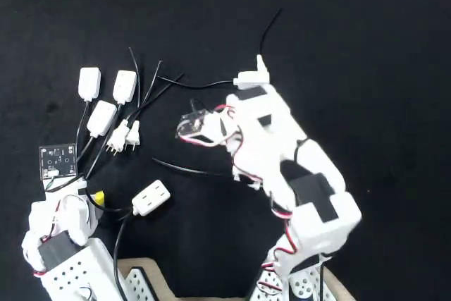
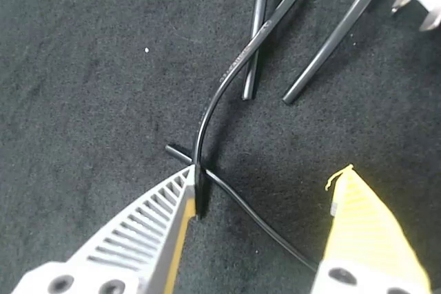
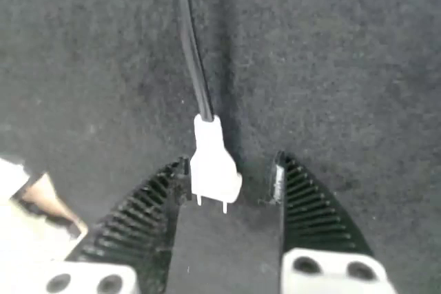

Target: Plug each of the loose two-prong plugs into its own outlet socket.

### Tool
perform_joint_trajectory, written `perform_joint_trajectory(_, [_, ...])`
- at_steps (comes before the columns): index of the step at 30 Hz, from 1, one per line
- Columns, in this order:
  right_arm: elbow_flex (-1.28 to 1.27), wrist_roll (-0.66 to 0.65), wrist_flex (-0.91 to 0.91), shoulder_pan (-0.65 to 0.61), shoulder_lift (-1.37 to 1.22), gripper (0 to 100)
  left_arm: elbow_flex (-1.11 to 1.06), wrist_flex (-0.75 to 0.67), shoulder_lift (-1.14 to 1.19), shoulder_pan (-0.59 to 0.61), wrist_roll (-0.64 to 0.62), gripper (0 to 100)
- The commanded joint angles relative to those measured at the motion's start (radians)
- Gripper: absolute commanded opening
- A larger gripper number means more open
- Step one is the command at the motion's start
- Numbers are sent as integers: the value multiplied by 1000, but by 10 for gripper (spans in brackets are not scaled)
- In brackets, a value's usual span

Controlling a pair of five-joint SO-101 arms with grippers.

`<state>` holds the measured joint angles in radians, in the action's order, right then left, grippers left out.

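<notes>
Right wrist view: the right hand point(image 3: 231, 164) is spread, fingers point(image 3: 148, 204) on either side of a white 2-prong plug point(image 3: 215, 170) lying on the black table point(image 3: 331, 46). The left hand point(image 2: 269, 170) is open, a thin black cable point(image 2: 234, 67) touching its grey finger point(image 2: 155, 211).

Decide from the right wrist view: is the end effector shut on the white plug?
No, the white plug lies between the open end effector's fingers, with bare table showing beside it.

Black-clothed table point(image 1: 380, 61): at upper left, three white outlet sockets point(image 1: 101, 118), two loose plugs point(image 1: 116, 137) just beside them; a fourth socket point(image 1: 151, 197) below; black cords point(image 1: 184, 168) strewn between.
</notes>
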<state>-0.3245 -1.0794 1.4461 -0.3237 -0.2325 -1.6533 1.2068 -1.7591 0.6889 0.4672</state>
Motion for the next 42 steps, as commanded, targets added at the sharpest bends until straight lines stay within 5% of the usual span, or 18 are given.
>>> perform_joint_trajectory(1, [180, -20, 109, 55, -28, 191, 4, -11, -5, -7, 5, 310])
perform_joint_trajectory(10, [249, -95, 89, 75, -203, 181, 4, -11, -5, -7, 5, 310])
perform_joint_trajectory(17, [246, -107, 80, 75, -275, 18, 4, -11, -5, -7, 5, 310])
perform_joint_trajectory(25, [154, -106, 72, 54, -280, 101, 4, -11, -5, -7, 5, 310])
perform_joint_trajectory(42, [18, 75, 29, -74, -282, 71, 4, -11, -5, -7, 5, 310])
